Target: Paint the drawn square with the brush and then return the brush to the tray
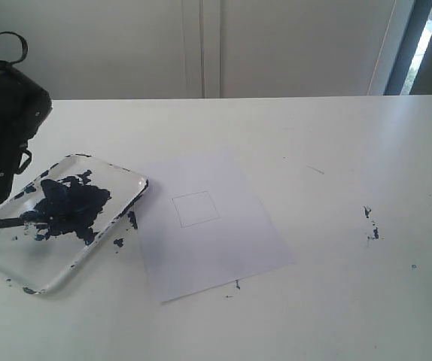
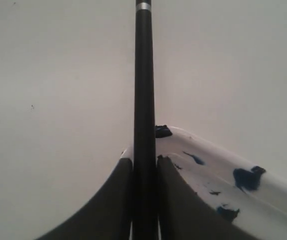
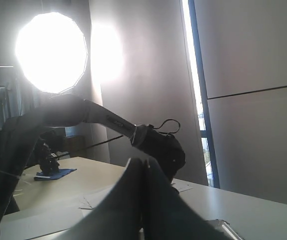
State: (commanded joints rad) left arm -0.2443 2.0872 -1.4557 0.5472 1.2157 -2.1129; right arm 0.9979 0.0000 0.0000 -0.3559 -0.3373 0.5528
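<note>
The tray (image 1: 129,197), white and blotched with dark blue paint, lies at the left of the table. The brush (image 1: 9,221) is held well above the table, its tip clear of the blue puddle. In the left wrist view my left gripper (image 2: 144,167) is shut on the black handle of the brush (image 2: 144,80), high over a corner of the tray (image 2: 211,161). The drawn square (image 1: 196,208), a thin outline with a white interior, is on the paper sheet (image 1: 223,256) right of the tray. My right gripper (image 3: 144,164) is shut on nothing and held above the table.
My left arm (image 1: 5,124) bulks dark over the table's far left corner. Dark paint specks (image 1: 371,223) mark the table to the right of the sheet, with smaller ones (image 1: 235,285) at its near edge.
</note>
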